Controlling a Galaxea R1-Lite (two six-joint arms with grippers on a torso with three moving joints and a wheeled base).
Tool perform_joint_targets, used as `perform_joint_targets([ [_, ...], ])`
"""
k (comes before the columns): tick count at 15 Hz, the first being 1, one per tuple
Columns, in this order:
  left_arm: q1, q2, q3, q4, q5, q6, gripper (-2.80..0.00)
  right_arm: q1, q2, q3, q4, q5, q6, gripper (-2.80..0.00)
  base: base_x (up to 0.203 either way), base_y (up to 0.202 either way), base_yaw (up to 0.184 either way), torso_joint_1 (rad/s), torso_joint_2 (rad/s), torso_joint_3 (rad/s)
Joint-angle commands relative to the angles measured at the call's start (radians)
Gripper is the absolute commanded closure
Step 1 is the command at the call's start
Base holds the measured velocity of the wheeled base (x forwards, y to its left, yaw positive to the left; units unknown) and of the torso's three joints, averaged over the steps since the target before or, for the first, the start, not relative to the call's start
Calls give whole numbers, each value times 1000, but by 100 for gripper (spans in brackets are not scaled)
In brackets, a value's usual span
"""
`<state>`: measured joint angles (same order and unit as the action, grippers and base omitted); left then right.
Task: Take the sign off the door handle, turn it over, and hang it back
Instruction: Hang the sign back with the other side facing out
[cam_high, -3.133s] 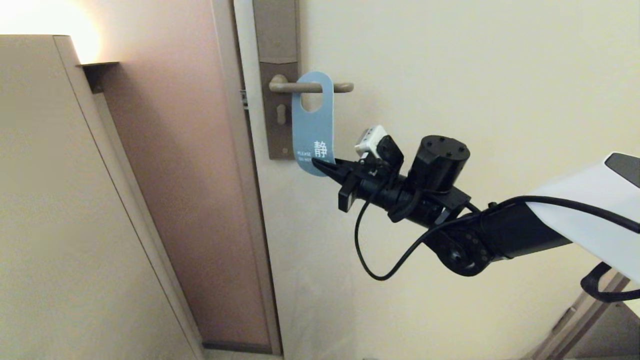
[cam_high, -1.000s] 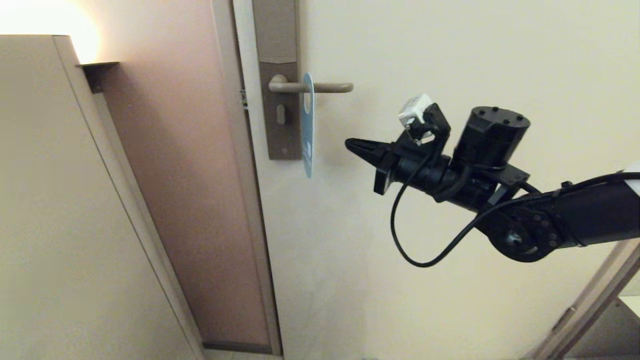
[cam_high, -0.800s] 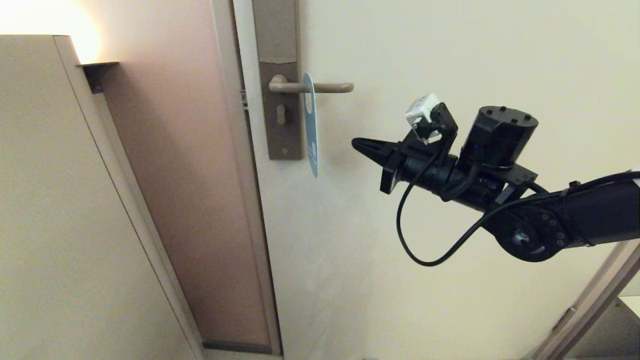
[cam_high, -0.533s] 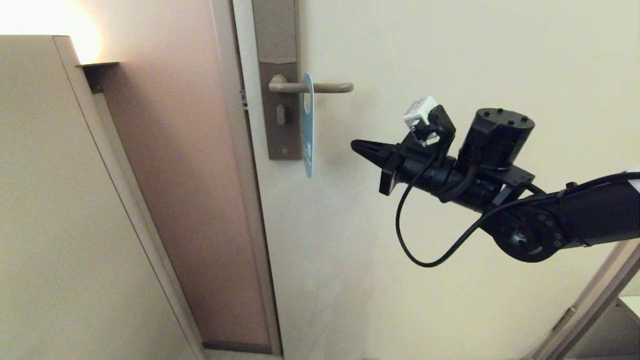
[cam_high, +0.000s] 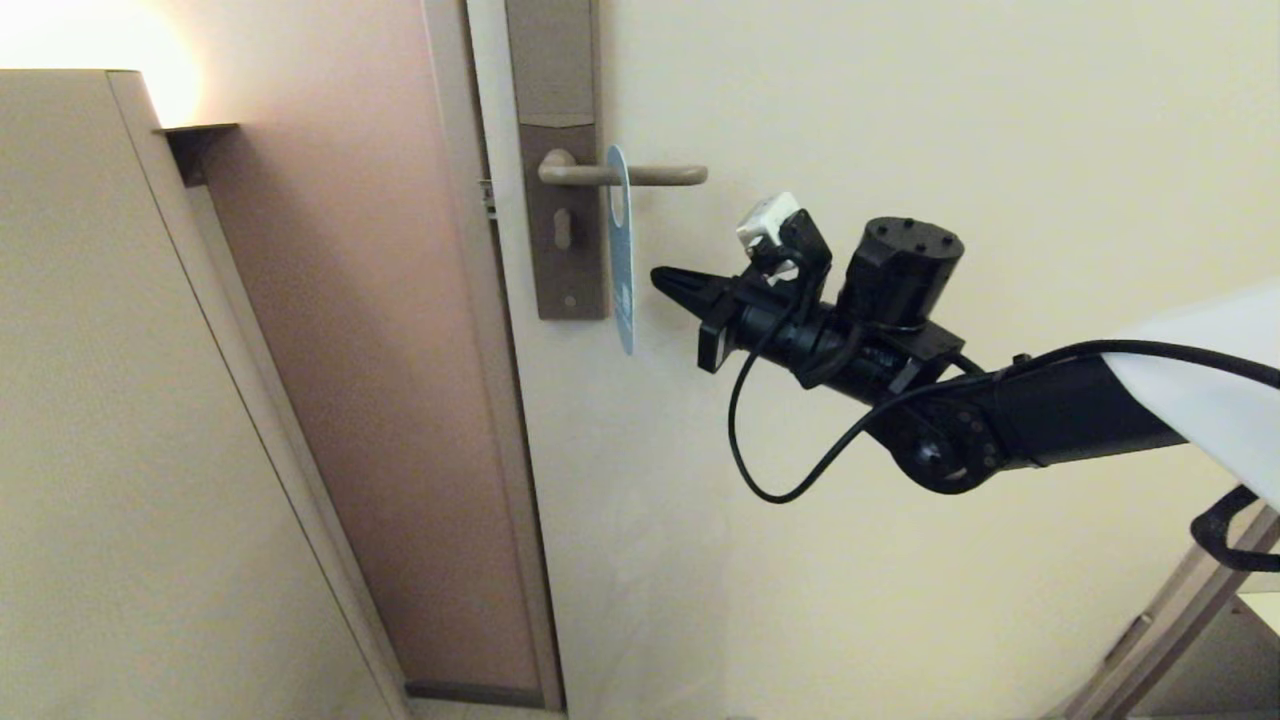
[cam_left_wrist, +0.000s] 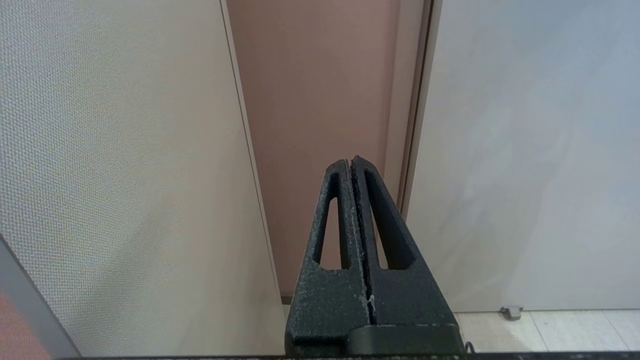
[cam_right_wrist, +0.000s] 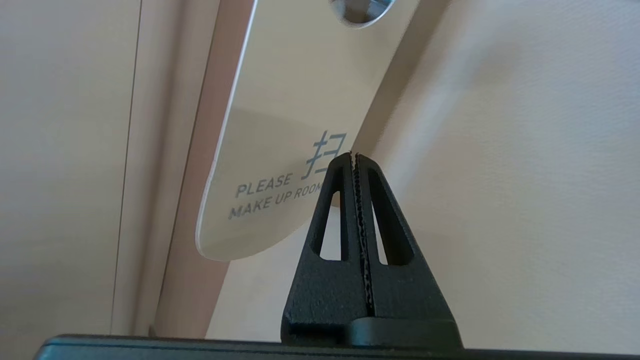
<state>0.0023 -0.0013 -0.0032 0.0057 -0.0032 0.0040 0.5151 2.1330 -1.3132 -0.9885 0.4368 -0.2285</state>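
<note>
On door handle (cam_high: 640, 175) hangs sign (cam_high: 621, 260) (edge-on); right tool (cam_high: 662, 281) closed nearby

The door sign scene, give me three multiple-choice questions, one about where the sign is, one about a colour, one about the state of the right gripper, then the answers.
1. Where is the sign?
A. Hanging on the door handle
B. Lying on the floor
C. Clamped in the right gripper

2. What colour is the face reading PLEASE MAKE UP ROOM?
A. Red
B. White
C. Black

3. How does the right gripper stand?
A. Wide open around the handle
B. Shut, holding nothing
C. Shut on the sign

Answers: 1 A, the lever passes through the sign's hole in the head view. 2 B, the right wrist view shows that wording on a white face. 3 B, the fingers meet, and in the head view the tip is apart from the sign.
</note>
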Motion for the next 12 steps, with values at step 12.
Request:
perform_joint_targets([
  [12,1,1,0,0,0,1,0,56,115,-238,-4,0,-2,0,0,0,0,0,0,0],
])
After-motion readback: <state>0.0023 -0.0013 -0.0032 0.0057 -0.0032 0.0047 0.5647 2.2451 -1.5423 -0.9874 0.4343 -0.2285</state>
